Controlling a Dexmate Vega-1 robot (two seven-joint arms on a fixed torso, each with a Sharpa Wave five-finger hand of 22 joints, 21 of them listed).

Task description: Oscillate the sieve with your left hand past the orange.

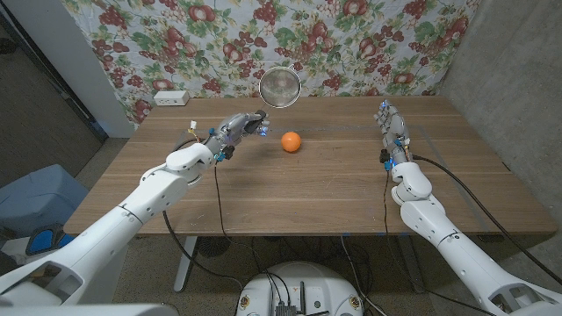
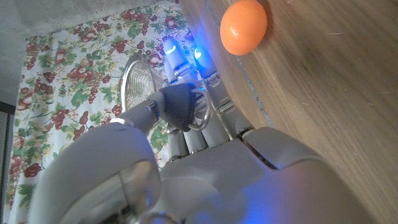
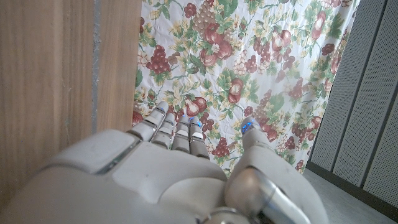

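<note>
Floral cloth backs left hand [image 1: 235, 129] fingers clamping sieve [image 1: 279, 86] beyond orange [image 1: 291, 141]; right hand [image 1: 392, 130] fingers apart.

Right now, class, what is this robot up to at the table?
The robot's left hand holds a small metal sieve by its handle, raised above the far side of the wooden table. An orange sits on the table close to that hand, with the sieve's bowl lifted beyond it. The right hand waits at the table's right side, holding nothing.

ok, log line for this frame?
left hand: holds sieve raised | orange: on table | right hand: idle, holds nothing
</note>
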